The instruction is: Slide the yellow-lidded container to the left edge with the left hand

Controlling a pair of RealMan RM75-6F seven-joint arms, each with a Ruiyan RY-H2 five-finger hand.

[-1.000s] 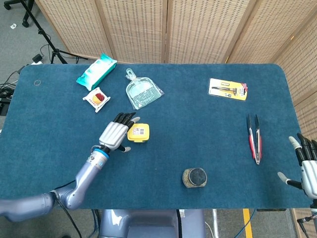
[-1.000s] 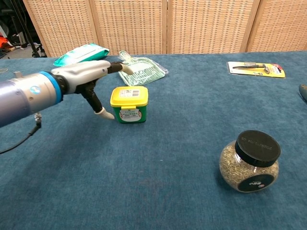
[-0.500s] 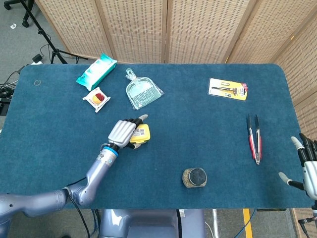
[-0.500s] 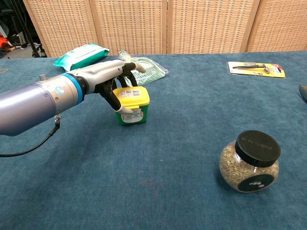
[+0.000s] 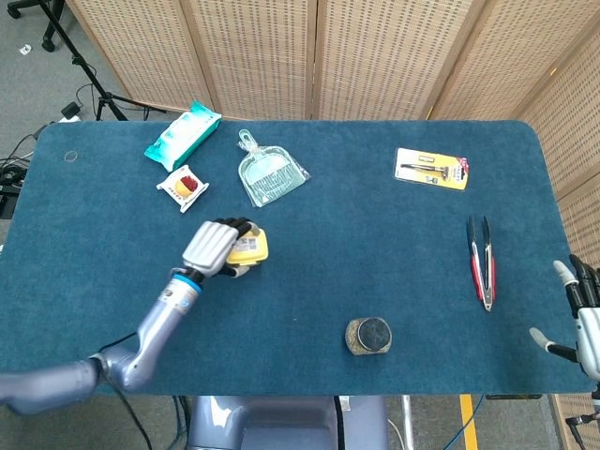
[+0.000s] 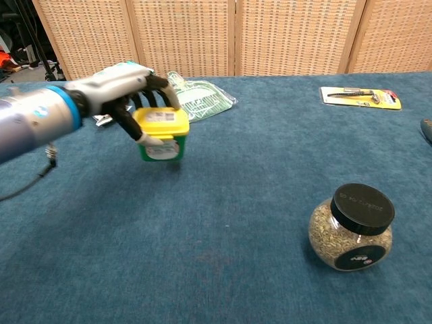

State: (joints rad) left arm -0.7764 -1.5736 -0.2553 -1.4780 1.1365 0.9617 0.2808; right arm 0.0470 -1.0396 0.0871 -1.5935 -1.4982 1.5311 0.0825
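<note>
Now that the left hand (image 6: 128,94) has closed around the yellow-lidded container (image 6: 161,133), the tub is moving left

Half a second ago the tub sat just below the clear dustpan (image 5: 270,176) and the hand was only wrapping onto it; now the fingers curl over the yellow lid and the thumb presses the green side, and the tub has shifted left of that spot, so it sits below and a little left of the dustpan. It looks a bit tipped in the chest view, and I cannot tell if its bottom still touches the blue table (image 5: 103,244). The slide has only begun, since the left edge is well apart from the tub. Far from the dustpan, the right hand (image 5: 583,314) waits with fingers apart, holding nothing
</note>
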